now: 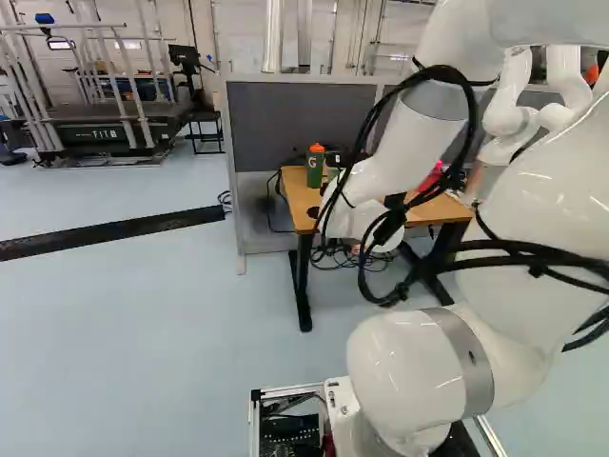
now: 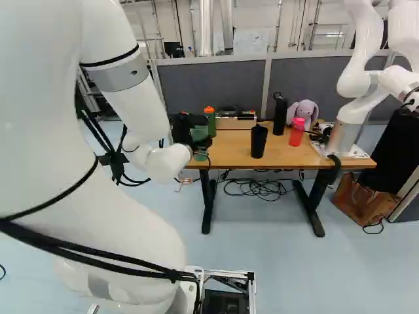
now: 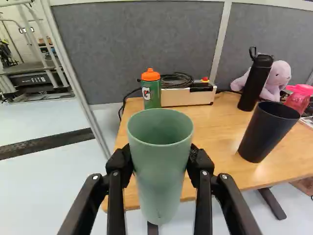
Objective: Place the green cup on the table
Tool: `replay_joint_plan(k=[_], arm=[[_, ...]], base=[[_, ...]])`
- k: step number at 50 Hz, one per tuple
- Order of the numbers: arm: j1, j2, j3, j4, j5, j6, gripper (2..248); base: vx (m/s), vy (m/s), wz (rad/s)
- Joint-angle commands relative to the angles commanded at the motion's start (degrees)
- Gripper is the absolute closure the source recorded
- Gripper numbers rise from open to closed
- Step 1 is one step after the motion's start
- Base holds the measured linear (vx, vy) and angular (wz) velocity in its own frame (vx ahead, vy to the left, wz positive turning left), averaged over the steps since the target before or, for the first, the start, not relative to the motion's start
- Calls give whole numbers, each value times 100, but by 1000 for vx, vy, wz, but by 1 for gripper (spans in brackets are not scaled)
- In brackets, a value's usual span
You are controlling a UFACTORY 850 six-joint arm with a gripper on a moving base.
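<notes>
Wrist view: the gripper (image 2: pixel 198 138) clasps the green cup (image 3: pixel 160 166) between its jaws near the left edge of the table (image 3: pixel 215 134).

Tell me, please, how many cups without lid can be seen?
2: the green cup, held in the gripper, and the black cup, standing on the table near the pink bottle. Others may be hidden.

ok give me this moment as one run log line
pincer shut on green cup | cup upright, not yet released | table ahead of pincer | black cup standing on table
</notes>
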Motion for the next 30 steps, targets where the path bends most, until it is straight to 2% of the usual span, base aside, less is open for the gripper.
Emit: replay_joint_plan(k=[30], arm=[[-29, -1336, -967, 500, 776, 0, 124]], base=[[0, 0, 0]])
